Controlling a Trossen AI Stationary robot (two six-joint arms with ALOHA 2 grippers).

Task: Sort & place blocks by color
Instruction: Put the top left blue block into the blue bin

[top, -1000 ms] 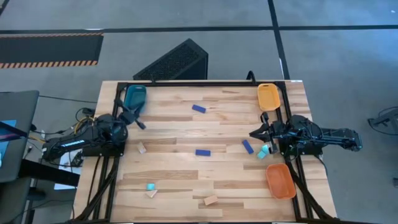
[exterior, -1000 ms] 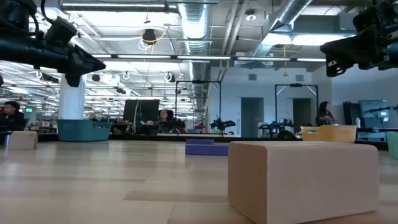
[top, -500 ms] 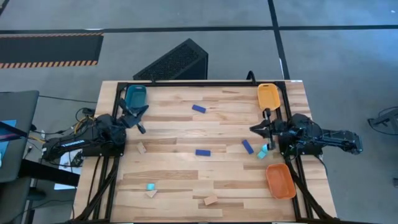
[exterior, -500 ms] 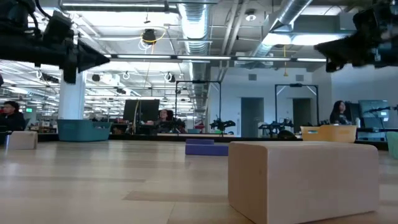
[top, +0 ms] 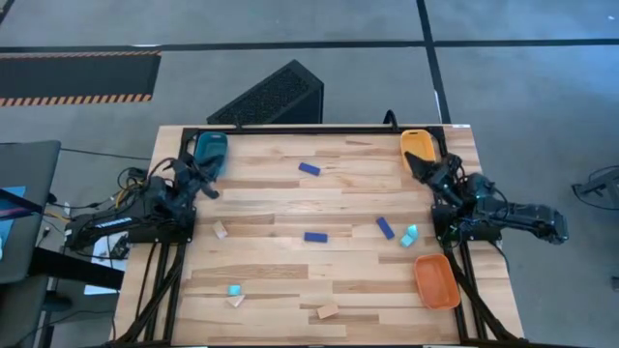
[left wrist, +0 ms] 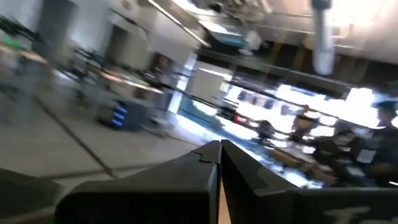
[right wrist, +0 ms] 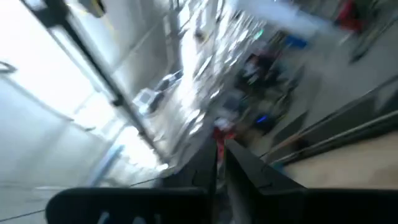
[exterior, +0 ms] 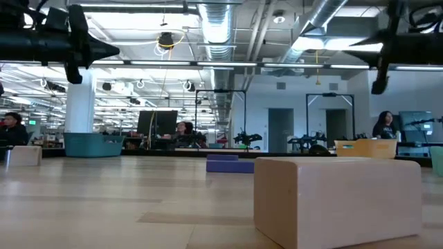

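left fingers pressed together, right fingers slightly apart, nothing held — left gripper (top: 205,176) by blue tray (top: 211,148), right gripper (top: 418,164) beside yellow-orange tray (top: 416,143). best opened before descending squarely over dark blue block (top: 385,227).

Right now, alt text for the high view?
Overhead: small blocks lie scattered on a pale wooden table, dark blue oblong blocks mid-table, light cyan cubes and tan wooden pieces nearer the edges. The left end effector hovers by the teal-blue plastic tray, the right end effector by the yellow-orange tray; an orange tray sits lower right.
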